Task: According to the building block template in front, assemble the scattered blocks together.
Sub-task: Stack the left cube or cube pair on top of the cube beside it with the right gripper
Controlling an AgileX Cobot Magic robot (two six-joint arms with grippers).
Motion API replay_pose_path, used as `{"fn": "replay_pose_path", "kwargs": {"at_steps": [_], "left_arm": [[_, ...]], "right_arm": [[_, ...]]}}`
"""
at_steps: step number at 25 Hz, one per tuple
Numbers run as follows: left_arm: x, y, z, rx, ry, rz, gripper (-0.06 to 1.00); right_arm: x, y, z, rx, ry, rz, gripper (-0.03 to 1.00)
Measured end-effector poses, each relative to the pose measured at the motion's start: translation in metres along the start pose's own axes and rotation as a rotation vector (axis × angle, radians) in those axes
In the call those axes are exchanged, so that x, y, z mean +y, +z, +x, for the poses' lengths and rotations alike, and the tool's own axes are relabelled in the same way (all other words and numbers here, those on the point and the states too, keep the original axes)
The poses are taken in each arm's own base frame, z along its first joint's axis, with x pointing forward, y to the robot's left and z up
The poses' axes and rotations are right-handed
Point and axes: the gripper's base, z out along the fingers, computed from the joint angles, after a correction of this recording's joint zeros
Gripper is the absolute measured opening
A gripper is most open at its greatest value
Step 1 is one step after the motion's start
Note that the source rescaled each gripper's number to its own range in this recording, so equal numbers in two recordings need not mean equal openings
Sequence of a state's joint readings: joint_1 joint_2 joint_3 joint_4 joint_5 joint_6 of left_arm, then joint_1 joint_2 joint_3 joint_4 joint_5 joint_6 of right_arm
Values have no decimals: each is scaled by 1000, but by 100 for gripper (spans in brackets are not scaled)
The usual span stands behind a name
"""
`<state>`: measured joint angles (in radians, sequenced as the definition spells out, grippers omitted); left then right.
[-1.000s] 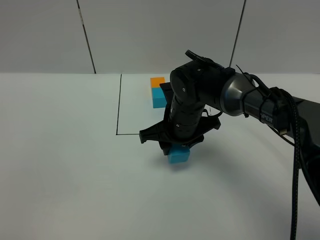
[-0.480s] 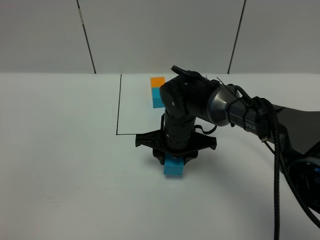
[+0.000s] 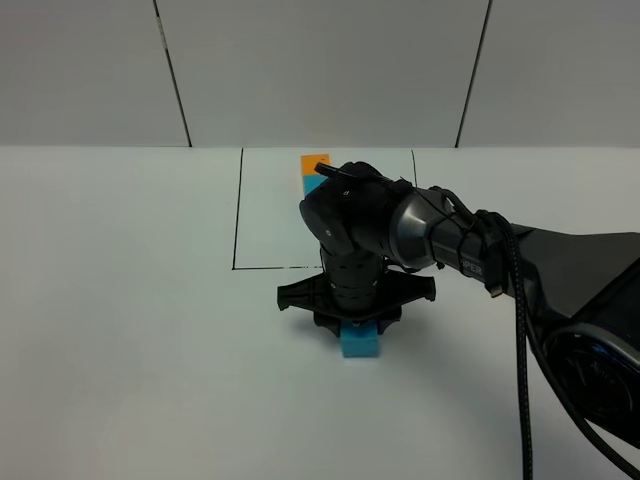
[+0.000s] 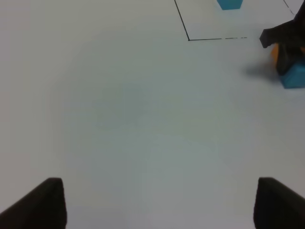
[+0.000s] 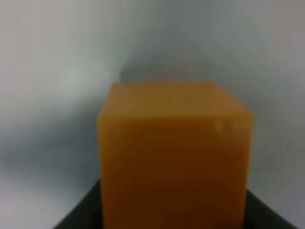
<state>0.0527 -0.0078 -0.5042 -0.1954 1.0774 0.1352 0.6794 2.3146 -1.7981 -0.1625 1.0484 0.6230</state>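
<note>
White desk [image 3: 120, 330] holds a plain blue block [image 3: 360, 343]. Right tool [image 3: 352, 322] squeezes an orange and a blue block [image 5: 174, 157] together. Left tool [image 4: 157, 202] gapes empty.

a white table [image 3: 130, 300] carries a drawn black rectangle [image 3: 236, 215], an orange-and-blue block pair [image 3: 313, 166] inside it, and a blue cube [image 3: 360, 343] just outside.

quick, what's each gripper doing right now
left gripper: open, holding nothing.
right gripper: shut on the orange and blue blocks together.
</note>
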Motion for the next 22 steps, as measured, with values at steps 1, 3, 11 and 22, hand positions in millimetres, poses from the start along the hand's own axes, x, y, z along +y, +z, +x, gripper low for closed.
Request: {"fn": "replay_pose_path", "kwargs": {"at_steps": [1,3,11,22], "left_arm": [[0,0,0,0,0,0,68],[0,0,0,0,0,0,68],[0,0,0,0,1,0,68],[0,0,0,0,1,0,68]], "right_arm": [[0,0,0,-2,1,3,1],[1,-1,1,-1,1,2,1],[9,2,4,21,-13,-46,1],[10,13,6,45,-81,-33,1]]}}
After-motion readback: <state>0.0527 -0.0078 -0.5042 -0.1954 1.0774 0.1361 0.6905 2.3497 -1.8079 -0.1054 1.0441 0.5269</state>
